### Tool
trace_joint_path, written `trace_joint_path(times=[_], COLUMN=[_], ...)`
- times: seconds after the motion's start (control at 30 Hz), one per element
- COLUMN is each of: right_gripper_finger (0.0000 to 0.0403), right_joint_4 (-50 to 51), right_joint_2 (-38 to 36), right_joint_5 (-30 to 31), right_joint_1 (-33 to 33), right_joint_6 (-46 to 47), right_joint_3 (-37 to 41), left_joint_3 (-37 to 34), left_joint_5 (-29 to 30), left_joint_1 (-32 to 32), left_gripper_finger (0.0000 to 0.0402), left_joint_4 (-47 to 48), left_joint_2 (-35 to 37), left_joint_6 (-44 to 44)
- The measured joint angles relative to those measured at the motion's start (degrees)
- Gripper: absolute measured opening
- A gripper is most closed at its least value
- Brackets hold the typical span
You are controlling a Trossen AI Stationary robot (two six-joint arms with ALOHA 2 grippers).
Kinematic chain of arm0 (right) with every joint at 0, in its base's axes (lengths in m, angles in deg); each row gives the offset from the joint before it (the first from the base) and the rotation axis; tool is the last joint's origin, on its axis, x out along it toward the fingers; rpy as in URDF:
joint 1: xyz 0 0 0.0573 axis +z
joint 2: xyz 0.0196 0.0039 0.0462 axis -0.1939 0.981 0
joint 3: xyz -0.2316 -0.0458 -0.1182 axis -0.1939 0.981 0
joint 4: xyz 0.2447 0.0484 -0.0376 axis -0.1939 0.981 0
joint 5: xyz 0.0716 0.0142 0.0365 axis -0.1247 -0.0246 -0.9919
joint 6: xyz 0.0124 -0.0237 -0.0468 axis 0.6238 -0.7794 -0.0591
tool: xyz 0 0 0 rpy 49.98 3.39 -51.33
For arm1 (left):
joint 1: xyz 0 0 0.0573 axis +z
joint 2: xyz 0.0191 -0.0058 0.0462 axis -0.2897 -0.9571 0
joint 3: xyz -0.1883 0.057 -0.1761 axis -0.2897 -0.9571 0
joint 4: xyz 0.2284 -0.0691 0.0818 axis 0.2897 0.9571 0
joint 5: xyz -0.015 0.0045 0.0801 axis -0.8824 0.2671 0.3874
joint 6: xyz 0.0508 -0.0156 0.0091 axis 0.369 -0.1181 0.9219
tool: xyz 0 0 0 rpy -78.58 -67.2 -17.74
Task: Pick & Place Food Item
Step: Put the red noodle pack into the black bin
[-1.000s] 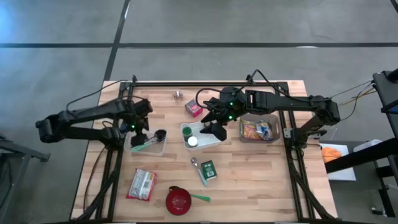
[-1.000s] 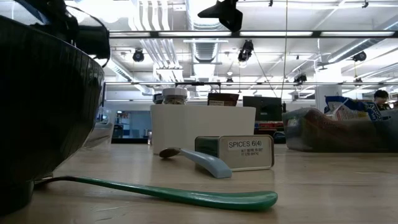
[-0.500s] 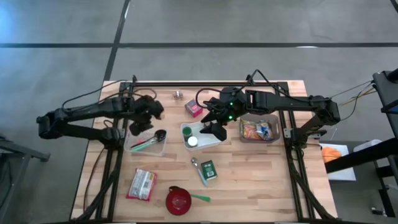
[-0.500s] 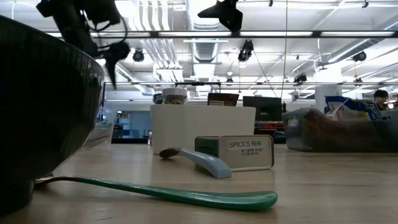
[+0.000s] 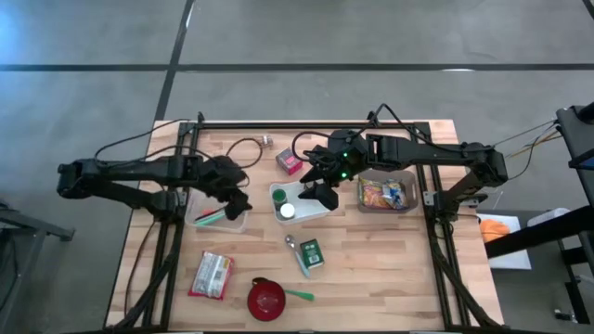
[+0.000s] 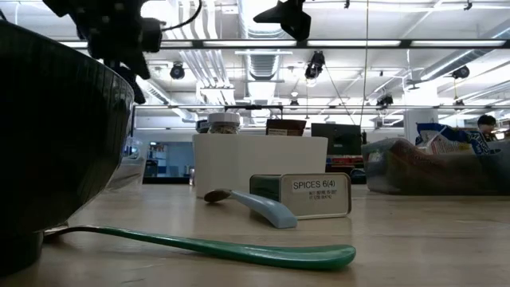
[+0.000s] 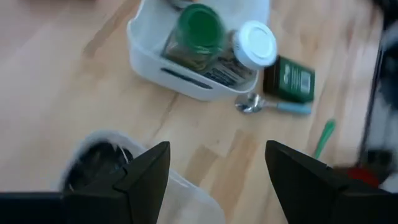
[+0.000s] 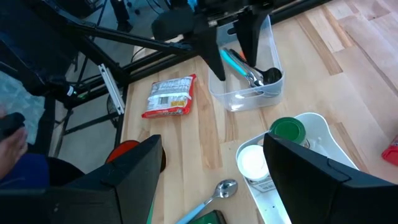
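Note:
A red-and-white snack packet (image 5: 212, 274) lies flat near the table's near left corner; the right wrist view shows it too (image 8: 169, 94). A pink packet (image 5: 290, 161) lies farther back, beside a white bin (image 5: 316, 211). My left gripper (image 5: 238, 197) hangs open over the right end of a clear tub (image 5: 206, 221) of utensils, with nothing between its fingers (image 7: 217, 149). My right gripper (image 5: 321, 192) hovers open and empty over the white bin (image 8: 212, 140). The bin holds a green-lidded jar (image 8: 287, 129) and a white-lidded jar (image 8: 254, 160).
A clear tub of snack bags (image 5: 387, 193) stands at the right. A green spice tin (image 5: 312, 252) and a blue-handled spoon (image 5: 295, 249) lie near the middle front. A red bowl (image 5: 266, 299) and a green spoon (image 5: 299, 295) sit at the near edge. A small jar (image 5: 264, 140) stands far back.
My left gripper has risen from the clear tub and swung toward the table's right, over the tub's right end. It has rolled far around about its own pointing line and stays open. Nothing on the table has moved.

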Motion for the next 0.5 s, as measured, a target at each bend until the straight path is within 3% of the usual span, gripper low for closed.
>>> trace_joint_path(times=[0.07, 0.5], right_gripper_finger=[0.0277, 0.0277], right_joint_4=[0.01, 0.01], right_joint_2=[0.00, 0.00], right_joint_5=[0.00, 0.00], right_joint_1=[-0.01, 0.00], right_joint_6=[0.01, -0.02], right_joint_3=[0.00, 0.00], left_joint_3=[0.00, -0.07], left_joint_5=[0.09, 0.28], left_joint_1=[-1.07, -4.53], left_gripper_finger=[0.0265, 0.0265], left_joint_4=[-0.01, -1.42], left_joint_2=[-0.02, -2.48], left_joint_6=[5.10, 7.77])
